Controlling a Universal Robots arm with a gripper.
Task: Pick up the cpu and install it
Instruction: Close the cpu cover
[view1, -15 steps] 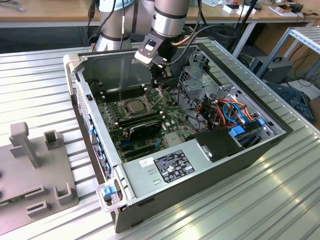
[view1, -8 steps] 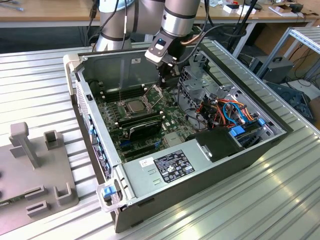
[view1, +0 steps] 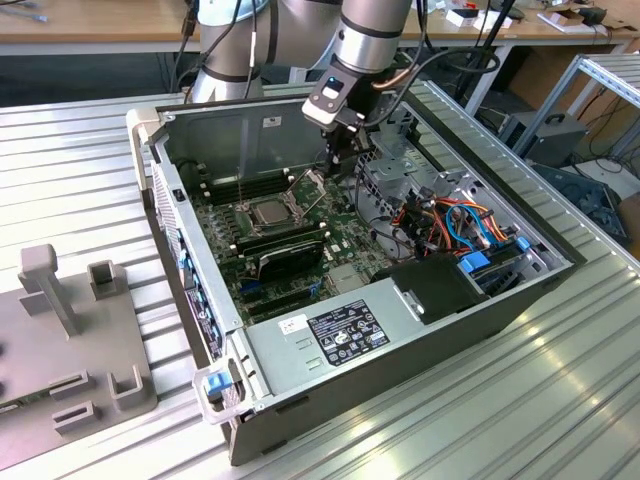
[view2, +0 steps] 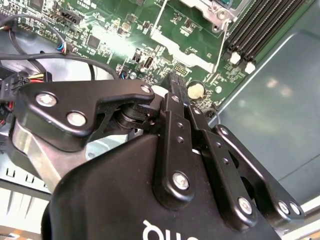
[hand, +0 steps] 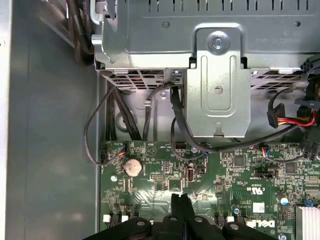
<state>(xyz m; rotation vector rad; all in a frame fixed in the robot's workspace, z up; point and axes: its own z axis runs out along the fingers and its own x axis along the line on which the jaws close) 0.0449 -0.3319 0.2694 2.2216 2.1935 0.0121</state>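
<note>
cpu (view1: 270, 212) lies flat in the socket on the motherboard (view1: 222, 228), silver top up. It is in the part of the board nearest the case's far wall in the exterior view. Socket load plate (view1: 311, 181) is tilted up at the socket's edge on the exterior view's right, not over the chip.

Gripper (view1: 335, 167) is inside the case (view1: 400, 350), just past the raised load plate, near the cpu but not touching it. Fingers are closed tip to tip with nothing between them; both wrist views show the fingertips (view2: 172, 85) (hand: 181, 200) pressed together over bare board. They hang above the motherboard strip between the socket and the drive cage (view1: 395, 165).

First wrist view: coin cell (hand: 132, 167) on the board near the fingertips, the drive cage's metal bracket (hand: 218, 85) beyond it, black cables (hand: 150, 110) running down to the board.

Power-supply box (view1: 330, 335) sits at the case's near edge, well apart from the gripper. Orange and blue cables (view1: 462, 225) are bundled at the case's corner on the exterior view's right.

Case stands on a ribbed aluminium table (view1: 80, 170). Grey fixture block (view1: 70, 330) is on the table at the exterior view's left, apart from the case.
</note>
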